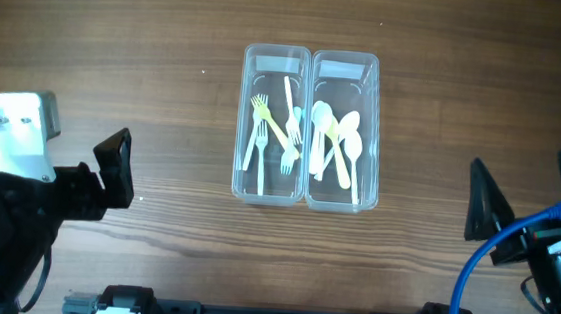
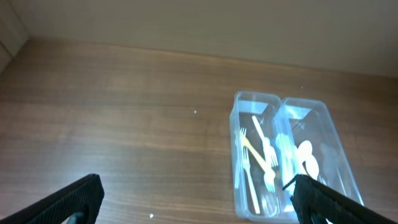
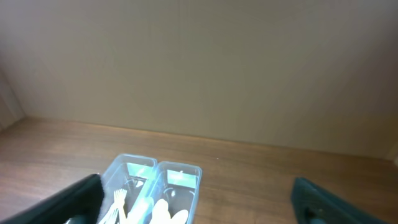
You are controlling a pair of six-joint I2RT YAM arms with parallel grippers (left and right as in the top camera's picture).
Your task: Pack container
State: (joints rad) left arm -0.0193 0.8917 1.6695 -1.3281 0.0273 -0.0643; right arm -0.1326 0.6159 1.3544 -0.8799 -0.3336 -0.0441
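1. Two clear plastic containers are set side by side around the middle of the wooden desk (image 1: 118,54), their long walls touching.
2. The left container (image 1: 268,64) is filled with forks (image 1: 258,150). Most of them are white, and they are laid roughly lengthwise, some crossing.
3. One yellow fork (image 1: 271,123) is laid at a slant across the white ones, its tines toward the far left corner.
4. The right container (image 1: 345,70) is filled with spoons (image 1: 347,147) in white and pale tints. They are piled over one another with their bowls toward the far end.
5. The far end of each container is left bare, and the clear floor can be seen there.
6. The left claw (image 2: 196,193) is held at the near left of the desk, well apart from the containers. It is spread wide and nothing is gripped. In the left wrist view its dark fingers (image 2: 74,199) are seen at the lower corners, with bare desk and the containers between them.
7. The right claw (image 3: 196,193) is held at the near right of the desk, likewise well apart from the containers. It is also spread wide, with nothing held.
8. A blue cable (image 1: 473,262) is seen curving along the right arm.
9. Beyond the far edge of the desk, a plain beige wall (image 3: 199,62) is shown in the right wrist view.
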